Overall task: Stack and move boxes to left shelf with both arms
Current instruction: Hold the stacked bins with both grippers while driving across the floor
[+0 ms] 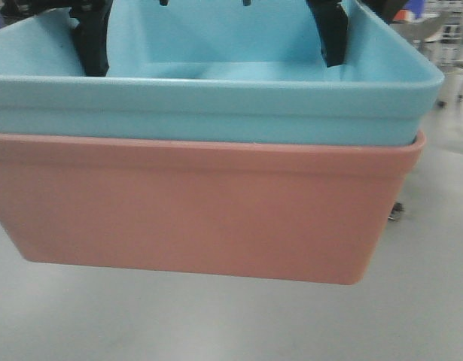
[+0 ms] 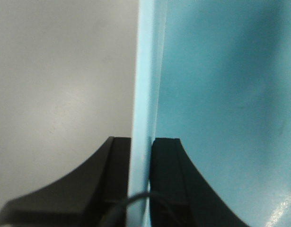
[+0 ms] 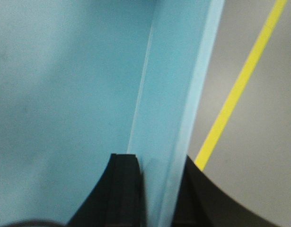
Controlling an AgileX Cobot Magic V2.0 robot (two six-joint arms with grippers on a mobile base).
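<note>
The light blue bin (image 1: 216, 105) sits nested inside the pink bin (image 1: 201, 210), its rim lying over the pink rim all along the near side, and the pair fills the front view with only grey floor (image 1: 216, 323) below the pink bin; the left shelf is not in any view. The left gripper (image 1: 92, 45) reaches down over the blue bin's left side wall and the right gripper (image 1: 333, 34) over its right side wall. In the left wrist view the left gripper (image 2: 141, 142) is pinched on that thin blue wall, one finger inside the bin and one outside. The right gripper (image 3: 162, 158) clamps the opposite wall the same way, with a yellow line (image 3: 240, 85) on the floor beyond the blue bin's outer face. Both bins look like empty, smooth moulded plastic, so the load is probably light but slick. The side walls are thin and will likely flex under a hard squeeze, while the rolled rim is the stiffest part, so the hold belongs high on the wall just under the rim. Only blue plastic shows between the fingers, so the pink bin may hang merely by its snug fit around the blue bin. A tilt or jolt could let it slide off.
</note>
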